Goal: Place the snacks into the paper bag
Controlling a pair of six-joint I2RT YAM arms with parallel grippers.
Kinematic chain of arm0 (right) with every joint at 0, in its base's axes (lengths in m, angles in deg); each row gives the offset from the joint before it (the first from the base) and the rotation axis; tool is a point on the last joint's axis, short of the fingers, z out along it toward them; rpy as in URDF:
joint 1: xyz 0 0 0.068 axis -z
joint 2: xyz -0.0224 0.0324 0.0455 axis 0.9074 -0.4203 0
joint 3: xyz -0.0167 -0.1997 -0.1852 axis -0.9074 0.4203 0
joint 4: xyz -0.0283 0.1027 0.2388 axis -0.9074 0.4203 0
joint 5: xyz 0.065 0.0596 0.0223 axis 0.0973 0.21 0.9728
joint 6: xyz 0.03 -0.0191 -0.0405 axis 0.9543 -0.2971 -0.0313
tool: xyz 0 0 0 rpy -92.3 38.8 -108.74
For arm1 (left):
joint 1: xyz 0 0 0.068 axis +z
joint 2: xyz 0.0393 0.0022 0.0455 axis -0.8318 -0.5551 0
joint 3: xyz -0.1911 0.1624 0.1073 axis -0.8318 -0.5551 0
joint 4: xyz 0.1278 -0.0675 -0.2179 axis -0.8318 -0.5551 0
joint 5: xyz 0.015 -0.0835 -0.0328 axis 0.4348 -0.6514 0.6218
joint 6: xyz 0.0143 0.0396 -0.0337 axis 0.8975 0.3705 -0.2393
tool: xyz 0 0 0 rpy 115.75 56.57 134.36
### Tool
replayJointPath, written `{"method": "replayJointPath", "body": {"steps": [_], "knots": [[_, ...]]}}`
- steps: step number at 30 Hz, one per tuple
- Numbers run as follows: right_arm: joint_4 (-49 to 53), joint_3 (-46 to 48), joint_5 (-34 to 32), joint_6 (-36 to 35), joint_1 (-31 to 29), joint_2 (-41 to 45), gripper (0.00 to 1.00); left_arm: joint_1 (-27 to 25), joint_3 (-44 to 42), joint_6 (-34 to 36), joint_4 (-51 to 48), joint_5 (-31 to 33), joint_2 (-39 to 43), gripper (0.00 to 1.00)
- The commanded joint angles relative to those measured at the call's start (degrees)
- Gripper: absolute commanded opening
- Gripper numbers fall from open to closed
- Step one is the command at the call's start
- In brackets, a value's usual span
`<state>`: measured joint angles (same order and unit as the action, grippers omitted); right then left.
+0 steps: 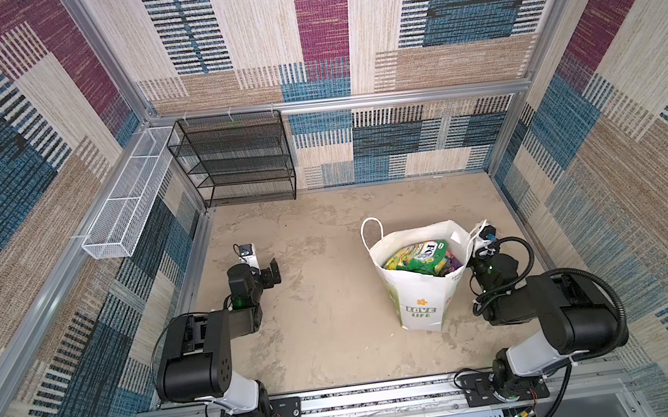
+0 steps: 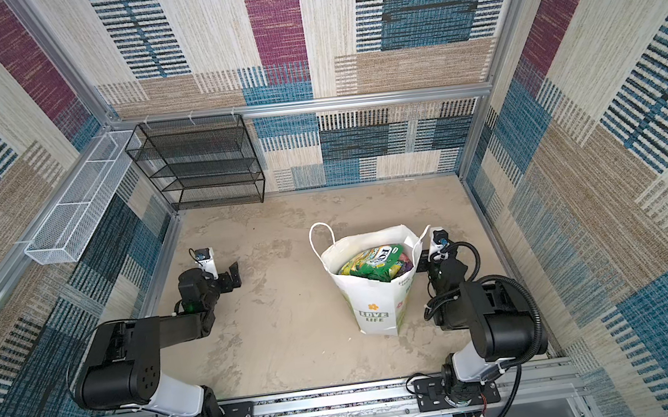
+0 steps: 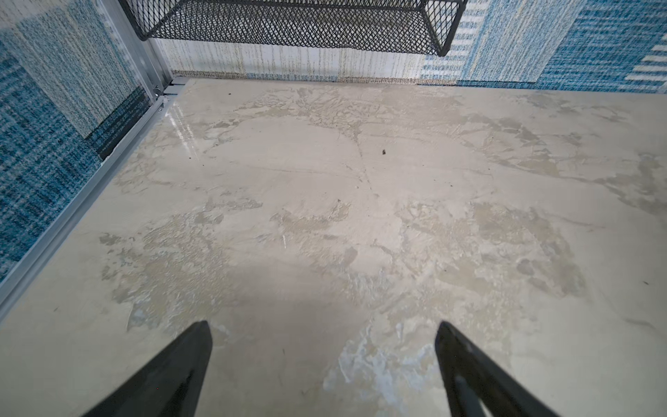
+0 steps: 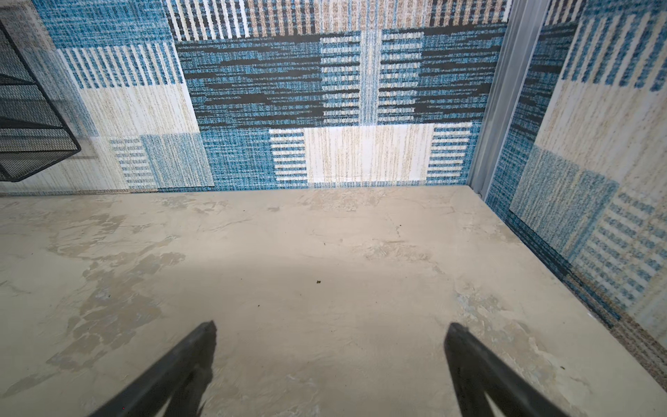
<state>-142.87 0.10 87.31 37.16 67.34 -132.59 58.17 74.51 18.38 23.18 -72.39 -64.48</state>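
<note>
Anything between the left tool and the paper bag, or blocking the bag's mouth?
Nothing visible. Only bare table lies between the open, empty left tool and the upright paper bag. Its mouth is open, with the snacks already inside. The right tool, open and empty, sits beside the bag, not over it.

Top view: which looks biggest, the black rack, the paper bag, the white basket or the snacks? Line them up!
1. black rack
2. paper bag and white basket: too alike to rank, bag nearer the camera
3. snacks
</note>
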Motion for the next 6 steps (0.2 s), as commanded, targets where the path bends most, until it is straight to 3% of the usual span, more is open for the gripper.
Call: {"method": "replayJointPath", "body": {"steps": [1, 6], "knots": [[1.4, -1.5, 2.9, -0.8, 0.2, -1.1, 1.00, 0.1, 0.2, 1.1, 0.6, 0.0, 0.1, 0.99], [-0.2, 0.1, 2.6, -1.2, -0.2, 0.2, 1.00, 0.1, 0.3, 1.1, 0.6, 0.0, 0.1, 0.99]]}}
